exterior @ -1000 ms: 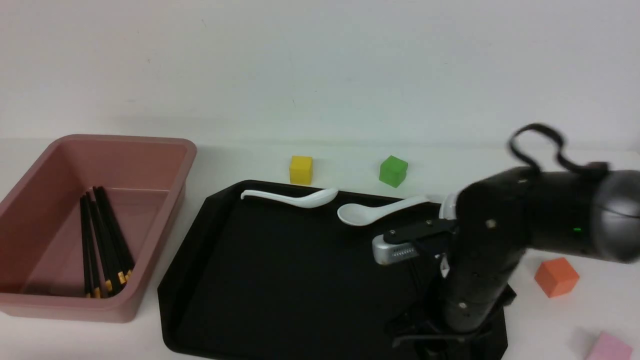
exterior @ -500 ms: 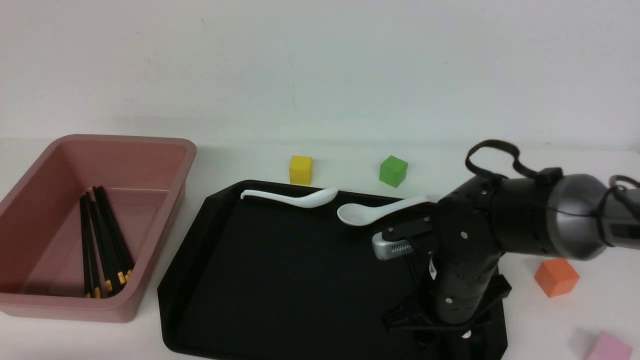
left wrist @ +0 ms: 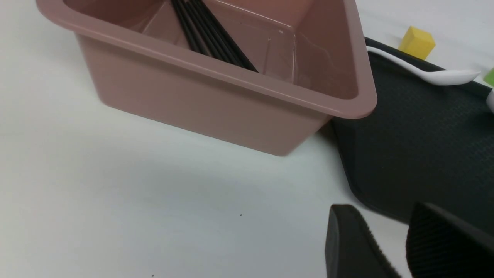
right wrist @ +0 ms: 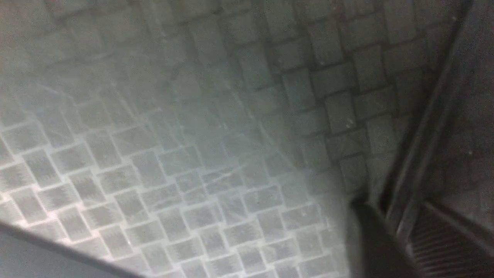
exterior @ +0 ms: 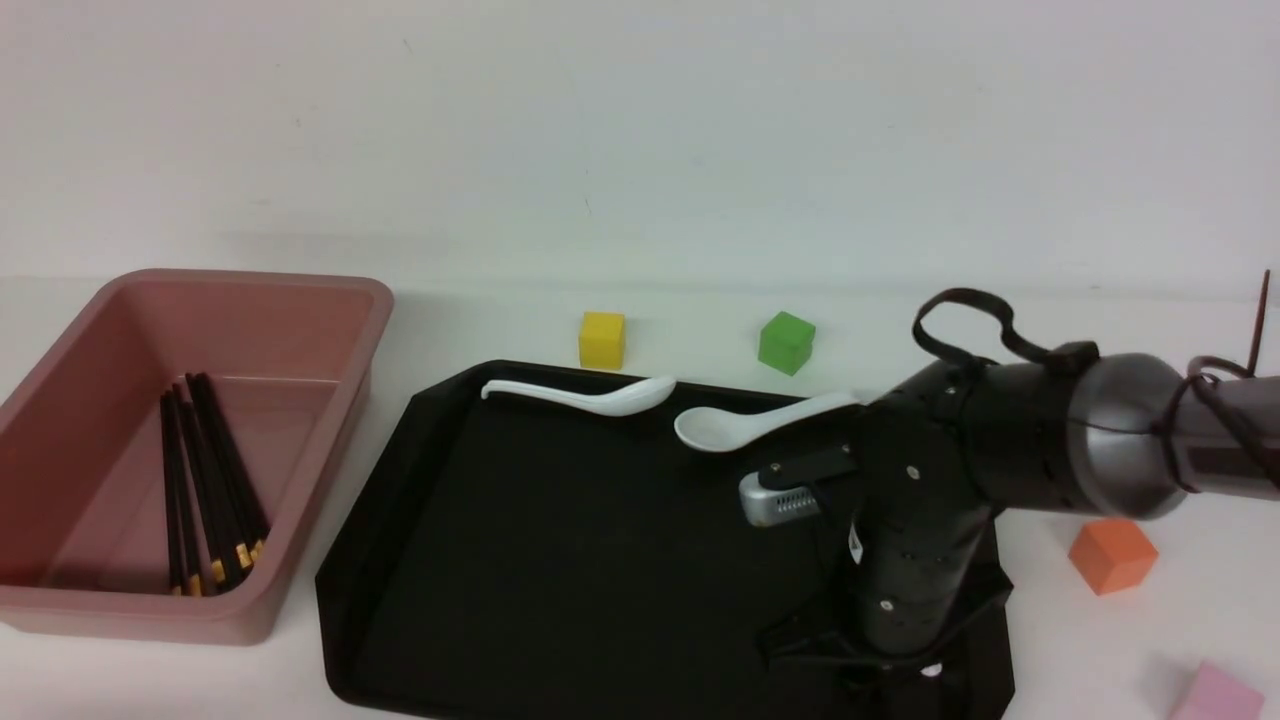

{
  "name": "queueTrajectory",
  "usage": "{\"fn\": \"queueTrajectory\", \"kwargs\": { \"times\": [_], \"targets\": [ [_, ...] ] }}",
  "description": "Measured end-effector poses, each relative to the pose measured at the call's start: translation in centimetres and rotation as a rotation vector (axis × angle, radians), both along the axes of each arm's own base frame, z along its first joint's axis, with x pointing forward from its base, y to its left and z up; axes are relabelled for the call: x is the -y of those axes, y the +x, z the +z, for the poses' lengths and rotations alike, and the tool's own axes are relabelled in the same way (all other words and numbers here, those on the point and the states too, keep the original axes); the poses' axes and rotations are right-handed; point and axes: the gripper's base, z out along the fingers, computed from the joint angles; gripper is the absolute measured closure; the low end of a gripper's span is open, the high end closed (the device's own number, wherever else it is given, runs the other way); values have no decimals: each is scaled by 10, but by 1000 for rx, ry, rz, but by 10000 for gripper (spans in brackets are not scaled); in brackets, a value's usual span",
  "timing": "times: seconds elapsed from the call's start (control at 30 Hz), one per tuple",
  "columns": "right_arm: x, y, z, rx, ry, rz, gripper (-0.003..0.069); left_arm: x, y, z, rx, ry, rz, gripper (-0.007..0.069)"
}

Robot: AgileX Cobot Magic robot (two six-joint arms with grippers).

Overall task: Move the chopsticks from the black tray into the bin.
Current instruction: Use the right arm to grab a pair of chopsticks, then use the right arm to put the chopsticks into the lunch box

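The black tray [exterior: 560, 540] lies mid-table. My right arm reaches down onto its front right part, and the wrist hides the gripper in the front view. In the right wrist view my right gripper [right wrist: 401, 208] is low over the tray's textured floor, with the thin black chopsticks [right wrist: 424, 127] running between its fingers, which are still open around them. The pink bin [exterior: 330, 300] stands at the left and holds several more black chopsticks [exterior: 205, 480]. My left gripper [left wrist: 380, 210] hovers over bare table beside the bin [left wrist: 216, 104], slightly open and empty.
Two white spoons [exterior: 590, 397] [exterior: 740, 420] lie along the tray's far edge. A yellow cube [exterior: 602, 339] and a green cube [exterior: 786, 342] sit behind the tray. An orange cube [exterior: 1112, 553] and a pink block [exterior: 1215, 695] sit to its right.
My right arm has dropped lower onto the tray's front right part and shifted slightly left. The bin, spoons and cubes have not moved.
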Motion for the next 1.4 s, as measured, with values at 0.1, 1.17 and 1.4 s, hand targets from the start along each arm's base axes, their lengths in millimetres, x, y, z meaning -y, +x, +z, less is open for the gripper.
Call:
{"fn": "queueTrajectory", "kwargs": {
  "times": [0.1,1.17,1.4],
  "targets": [
    [-1,0,2,-15,-5,22,556,0,0,0,0,0,0,386],
    [-260,44,122,446,847,506,552,0,0,0,0,0,0,386],
    [-273,53,88,482,830,484,447,0,0,0,0,0,0,386]
  ]
}}
